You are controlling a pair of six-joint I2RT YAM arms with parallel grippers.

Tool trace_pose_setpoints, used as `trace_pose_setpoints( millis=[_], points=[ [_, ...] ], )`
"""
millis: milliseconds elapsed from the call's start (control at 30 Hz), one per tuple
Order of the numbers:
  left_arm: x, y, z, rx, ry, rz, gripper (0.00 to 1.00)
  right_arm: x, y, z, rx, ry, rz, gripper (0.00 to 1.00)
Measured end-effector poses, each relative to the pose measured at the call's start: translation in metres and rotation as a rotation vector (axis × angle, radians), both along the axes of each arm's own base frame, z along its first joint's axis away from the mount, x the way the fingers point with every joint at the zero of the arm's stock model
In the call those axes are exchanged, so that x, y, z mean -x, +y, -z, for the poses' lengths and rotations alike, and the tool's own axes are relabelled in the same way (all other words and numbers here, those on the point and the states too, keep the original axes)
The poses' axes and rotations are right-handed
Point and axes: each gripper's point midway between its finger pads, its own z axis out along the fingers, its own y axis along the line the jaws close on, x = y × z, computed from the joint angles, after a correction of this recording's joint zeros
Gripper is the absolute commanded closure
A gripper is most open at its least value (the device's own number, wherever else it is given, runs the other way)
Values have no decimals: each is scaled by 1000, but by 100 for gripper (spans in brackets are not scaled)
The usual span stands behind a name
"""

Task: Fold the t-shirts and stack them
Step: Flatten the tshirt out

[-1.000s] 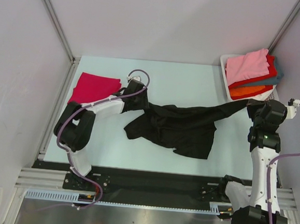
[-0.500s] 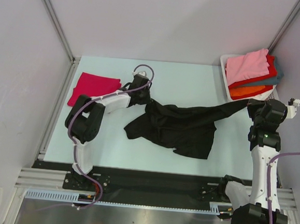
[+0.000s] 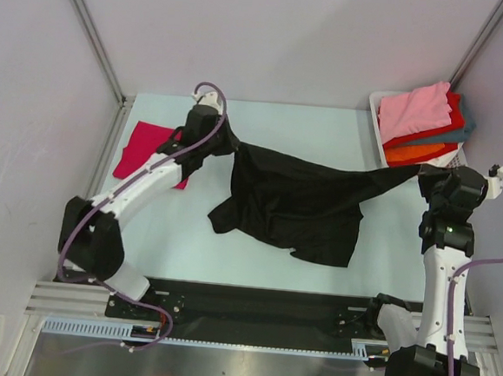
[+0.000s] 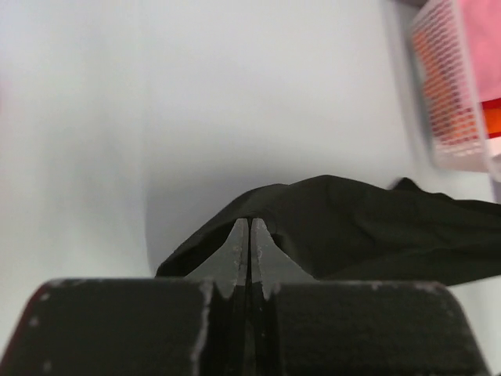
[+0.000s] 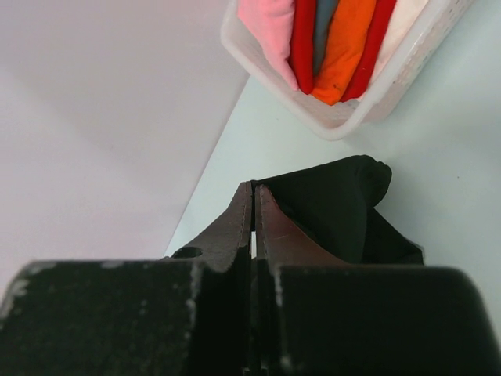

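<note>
black t-shirt point(image 3: 294, 204): in the middle of the worktop point(image 3: 325, 133), its far edge drawn into a line between the two hands, the rest lying rumpled toward the near side
left hand point(image 3: 230, 144): fingers pressed together, pinching the far left corner of the black t-shirt
right hand point(image 3: 421, 175): fingers pressed together, pinching the shirt's thin right end, just in front of the basket point(image 3: 376, 105)
magenta-red t-shirt point(image 3: 143, 143): folded flat at the far left of the worktop, partly covered by the left arm point(image 3: 142, 188), apart from the black one
folded shirts point(image 3: 414, 109): stacked in the white basket at the far right corner, pink on top, then red, teal and orange
top view alone: the shirt's whole span and both arms at once
left wrist view alone: black cloth bunched over the closed fingertips and trailing off to the right, with the basket a blur at the upper right
right wrist view alone: a knot of black cloth beside the closed fingertips, and the basket's shirts seen edge-on
</note>
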Motion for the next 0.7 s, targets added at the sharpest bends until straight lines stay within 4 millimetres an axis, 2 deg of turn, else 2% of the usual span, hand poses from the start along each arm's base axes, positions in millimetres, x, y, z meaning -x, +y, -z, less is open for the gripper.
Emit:
trace_pose_setpoints(
  millis=[100, 200, 300, 367, 400, 467, 567, 600, 667, 700],
  points=[
    [20, 9, -27, 40, -52, 21, 100, 5, 2, -10, 5, -19, -2, 100],
    [50, 16, -21, 60, -38, 56, 99, 15, 4, -20, 13, -43, 2, 100],
    [79, 22, 10, 55, 23, 88, 99, 28, 6, -28, 22, -67, 9, 100],
    [101, 30, 50, 25, 110, 91, 99, 34, 7, -31, 26, -82, 13, 100],
    [103, 31, 54, 20, 121, 90, 99, 36, 7, -30, 27, -83, 14, 100],
    [113, 37, 80, -6, 183, 86, 99, 37, 8, -23, 23, -70, 13, 100],
    [112, 37, 100, -29, 230, 81, 84, 33, 7, -8, 11, -32, 14, 100],
    [110, 36, 105, -32, 239, 78, 67, 30, 6, -1, 4, -14, 15, 100],
    [105, 35, 119, -48, 274, 72, 55, 25, 5, 14, -14, 25, 17, 100],
    [102, 33, 126, -49, 286, 69, 45, 23, 4, 26, -26, 51, 18, 100]
  ],
)
